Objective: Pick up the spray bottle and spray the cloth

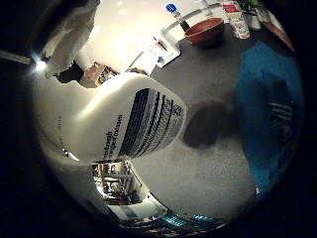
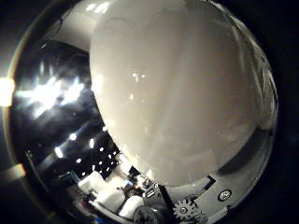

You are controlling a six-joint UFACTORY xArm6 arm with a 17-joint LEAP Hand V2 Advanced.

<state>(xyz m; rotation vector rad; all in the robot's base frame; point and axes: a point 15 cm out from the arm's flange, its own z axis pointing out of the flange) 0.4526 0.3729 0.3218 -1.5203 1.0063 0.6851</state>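
Hand (image 2: 187,210) close against white spray bottle (image 1: 133,124).

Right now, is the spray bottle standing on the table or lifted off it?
Lifted: the spray bottle hangs above the table, its shadow apart.

We see dark grey tabletop (image 1: 208,163); on it lie blue cloth (image 1: 270,119), red-brown bowl (image 1: 204,30), carton (image 1: 237,20), papers (image 1: 158,52).

Looks like a lab or workshop bench — dark grey tabletop (image 1: 218,163) carrying a terracotta bowl (image 1: 204,30), a printed carton (image 1: 237,20), loose papers (image 1: 157,52) — cluttered shelving (image 1: 115,181) beyond.
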